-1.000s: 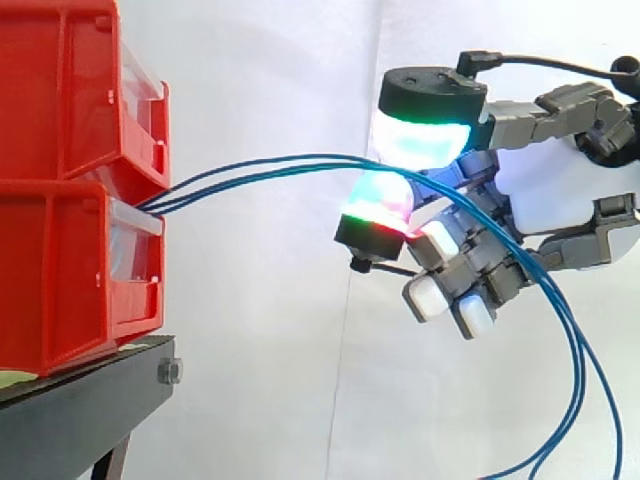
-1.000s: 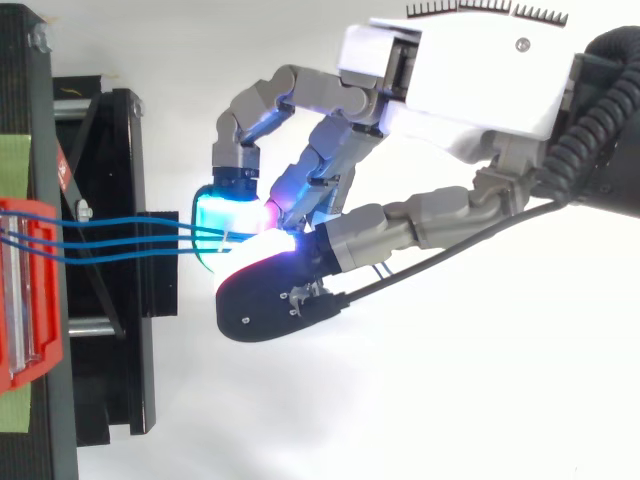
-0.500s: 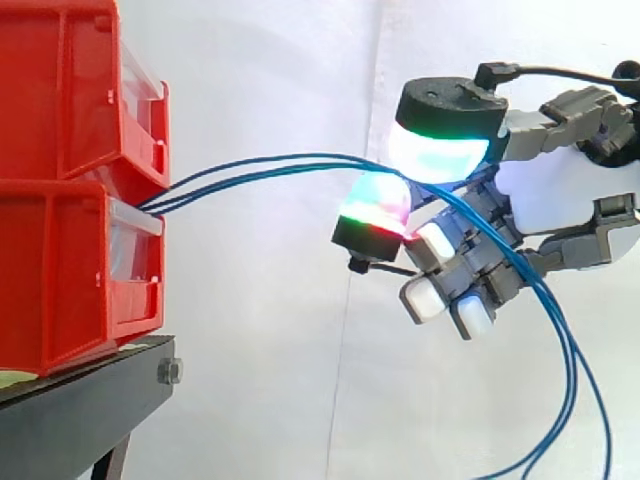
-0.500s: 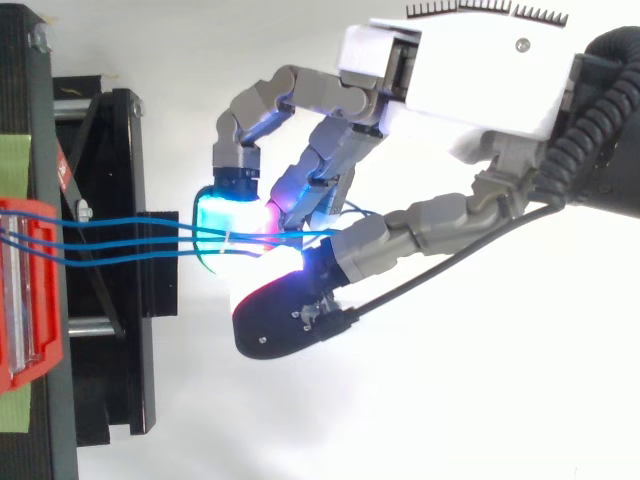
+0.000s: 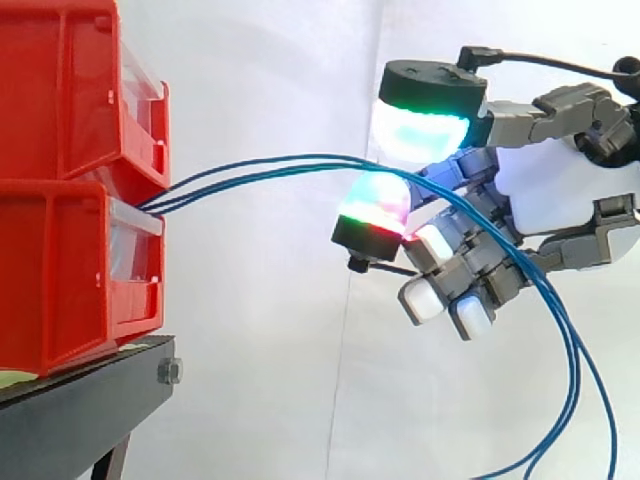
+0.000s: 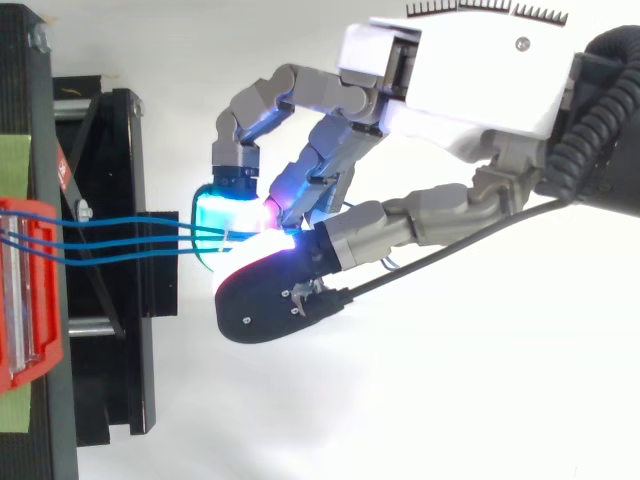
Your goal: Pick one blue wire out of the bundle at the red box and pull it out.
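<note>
Blue wires [image 5: 300, 160] are arcing from the red box [image 5: 60, 270] at frame left into the hand [image 5: 560, 190]; its fingers [image 5: 375, 203] are pinching the bundle mid-frame, likely to isolate one strand for pulling.

Glossy red plastic bins [image 5: 60, 260], smooth blue wires [image 5: 300, 160], matt black stand [image 5: 80, 415], white cloth curtain [image 5: 270, 350]

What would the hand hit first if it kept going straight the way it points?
Probably the bins, near where the wires leave them. The hand points left along those wires, and nothing else shows between, though depth is unclear.
</note>
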{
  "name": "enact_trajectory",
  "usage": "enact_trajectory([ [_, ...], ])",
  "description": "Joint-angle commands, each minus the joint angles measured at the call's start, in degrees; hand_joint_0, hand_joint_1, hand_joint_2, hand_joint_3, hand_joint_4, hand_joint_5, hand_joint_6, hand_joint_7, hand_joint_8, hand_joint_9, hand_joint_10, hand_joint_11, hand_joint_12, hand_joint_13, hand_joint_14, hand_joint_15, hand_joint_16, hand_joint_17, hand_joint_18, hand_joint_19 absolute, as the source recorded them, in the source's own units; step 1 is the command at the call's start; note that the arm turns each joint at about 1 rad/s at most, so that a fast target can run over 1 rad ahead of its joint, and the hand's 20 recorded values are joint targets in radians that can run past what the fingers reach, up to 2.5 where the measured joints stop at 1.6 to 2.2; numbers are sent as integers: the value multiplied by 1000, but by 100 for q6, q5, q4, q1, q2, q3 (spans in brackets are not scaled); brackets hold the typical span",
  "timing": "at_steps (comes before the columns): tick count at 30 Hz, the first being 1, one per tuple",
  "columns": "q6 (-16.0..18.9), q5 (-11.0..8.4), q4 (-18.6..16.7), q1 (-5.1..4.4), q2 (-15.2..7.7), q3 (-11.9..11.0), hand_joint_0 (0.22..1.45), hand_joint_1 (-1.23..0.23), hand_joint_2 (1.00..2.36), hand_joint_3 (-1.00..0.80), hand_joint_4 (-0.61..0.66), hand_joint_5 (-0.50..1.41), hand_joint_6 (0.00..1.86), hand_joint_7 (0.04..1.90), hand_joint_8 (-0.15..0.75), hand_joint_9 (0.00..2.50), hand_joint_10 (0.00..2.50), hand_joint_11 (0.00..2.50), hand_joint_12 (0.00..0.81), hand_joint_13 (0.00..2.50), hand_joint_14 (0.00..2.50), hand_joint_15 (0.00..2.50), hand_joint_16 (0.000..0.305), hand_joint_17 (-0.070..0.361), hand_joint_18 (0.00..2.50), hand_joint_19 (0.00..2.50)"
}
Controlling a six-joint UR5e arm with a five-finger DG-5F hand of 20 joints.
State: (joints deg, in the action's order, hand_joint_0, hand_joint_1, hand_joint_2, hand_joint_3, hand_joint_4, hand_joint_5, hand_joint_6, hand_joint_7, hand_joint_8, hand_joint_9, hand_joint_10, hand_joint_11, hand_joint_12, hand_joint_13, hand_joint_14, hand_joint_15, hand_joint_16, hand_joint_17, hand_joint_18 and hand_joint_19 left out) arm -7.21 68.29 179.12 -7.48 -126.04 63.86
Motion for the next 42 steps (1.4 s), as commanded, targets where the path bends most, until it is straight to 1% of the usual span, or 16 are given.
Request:
enact_trajectory([
  [1, 0, 0, 9, 10, 0, 4, 604, -715, 1010, -357, 264, -134, 919, 1071, 409, 1025, 13, 738, 423, 932, 15, 489, 49, 111, 937, 586],
  [4, 0, 0, 9, 19, 0, 4, 622, -750, 1012, -324, 258, -134, 921, 1085, 408, 1033, 10, 755, 425, 943, 15, 486, 49, 111, 943, 587],
  [7, 0, 0, 9, 19, 0, -5, 666, -820, 1013, -296, 189, -138, 930, 1114, 406, 1024, 13, 768, 421, 954, 14, 491, 49, 110, 953, 584],
  [11, 0, -9, -9, 19, 0, -5, 705, -882, 1014, -282, 121, -154, 956, 1061, 394, 991, 14, 777, 417, 942, 14, 496, 48, 108, 953, 555],
  [13, 0, -18, -18, 19, 0, -5, 726, -907, 1013, -312, 131, -164, 961, 1038, 388, 970, 11, 771, 415, 933, 14, 497, 48, 108, 943, 549],
  [16, 0, -9, 0, 19, 0, -5, 767, -941, 1005, -434, 231, -196, 965, 928, 365, 839, 14, 748, 409, 875, 14, 481, 49, 111, 922, 503],
  [18, 0, -9, 0, 19, 0, -5, 764, -962, 1000, -500, 244, -206, 962, 906, 361, 804, 13, 752, 405, 859, 14, 475, 50, 112, 922, 477],
  [20, 0, -9, 0, 19, 0, -5, 746, -955, 1000, -500, 248, -209, 961, 883, 360, 791, 14, 747, 406, 849, 14, 469, 50, 113, 914, 475],
  [23, 0, -9, 0, 19, 0, -5, 675, -939, 1000, -500, 257, -210, 956, 870, 358, 782, 14, 741, 407, 838, 14, 476, 51, 114, 897, 493],
  [24, 0, -9, 0, 19, 0, -5, 631, -920, 1000, -500, 257, -209, 953, 876, 364, 798, 12, 746, 409, 837, 14, 483, 50, 113, 891, 513],
  [26, 0, -9, 0, 19, 0, -5, 556, -848, 1000, -500, 260, -198, 943, 895, 384, 848, 12, 752, 432, 861, 14, 490, 52, 117, 893, 551],
  [29, 0, -9, 0, 19, 0, -5, 525, -748, 1000, -500, 255, -177, 933, 921, 407, 938, 13, 749, 437, 889, 15, 502, 54, 121, 912, 580],
  [33, 0, -9, 0, 19, 0, -5, 554, -689, 1000, -500, 246, -157, 925, 983, 406, 998, 13, 740, 433, 923, 14, 498, 52, 116, 919, 597],
  [34, 0, -9, 0, 19, 0, -5, 585, -686, 1001, -490, 240, -152, 925, 996, 405, 1046, 11, 747, 424, 936, 14, 500, 50, 112, 918, 603],
  [36, 0, -9, 0, 19, 0, -5, 595, -683, 1004, -439, 237, -144, 925, 1019, 405, 1057, 14, 752, 424, 952, 14, 497, 49, 111, 934, 602],
  [42, 0, -9, 0, 19, 0, -5, 628, -743, 1014, -308, 221, -135, 935, 1059, 417, 1108, 16, 766, 417, 985, 14, 504, 48, 109, 953, 593],
])
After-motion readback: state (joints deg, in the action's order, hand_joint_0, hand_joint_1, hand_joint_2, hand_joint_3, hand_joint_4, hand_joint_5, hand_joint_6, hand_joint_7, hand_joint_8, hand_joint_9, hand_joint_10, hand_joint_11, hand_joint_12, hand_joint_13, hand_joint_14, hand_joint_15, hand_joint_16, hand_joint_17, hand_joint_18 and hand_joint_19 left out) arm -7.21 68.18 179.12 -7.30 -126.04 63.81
